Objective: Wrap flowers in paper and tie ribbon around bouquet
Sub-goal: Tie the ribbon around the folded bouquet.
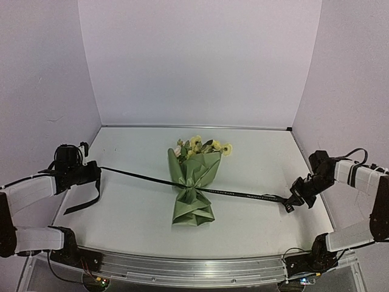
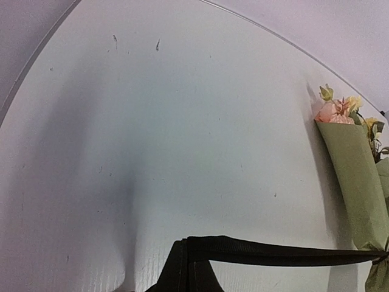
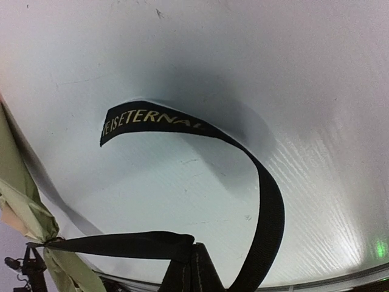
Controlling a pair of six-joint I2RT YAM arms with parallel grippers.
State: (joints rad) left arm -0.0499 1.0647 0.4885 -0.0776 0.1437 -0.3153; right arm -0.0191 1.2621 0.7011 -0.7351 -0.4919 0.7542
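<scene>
Nearest us in the overhead view is the metal rail (image 1: 194, 263) carrying both arm bases. Past it, the bouquet (image 1: 193, 182) lies flat in the middle of the table (image 1: 134, 219), flowers (image 1: 200, 146) at the far end. We've got the ribbon (image 1: 243, 194) pulled straight across its pinched waist. One end is clamped in the left gripper (image 1: 92, 173) and the other in the right gripper (image 1: 296, 199), so the bouquet sits between them, well apart from both. A loose tail droops from the left one.

Left wrist view: the jaws are shut on the ribbon at the bottom edge, and it runs tight off to the right into the paper (image 2: 355, 176).

Right wrist view: same deal, jaws pinching the ribbon. The taut strand goes left to the bouquet, and the spare end curls over the table showing gold lettering. We can't tell if there's a knot.
</scene>
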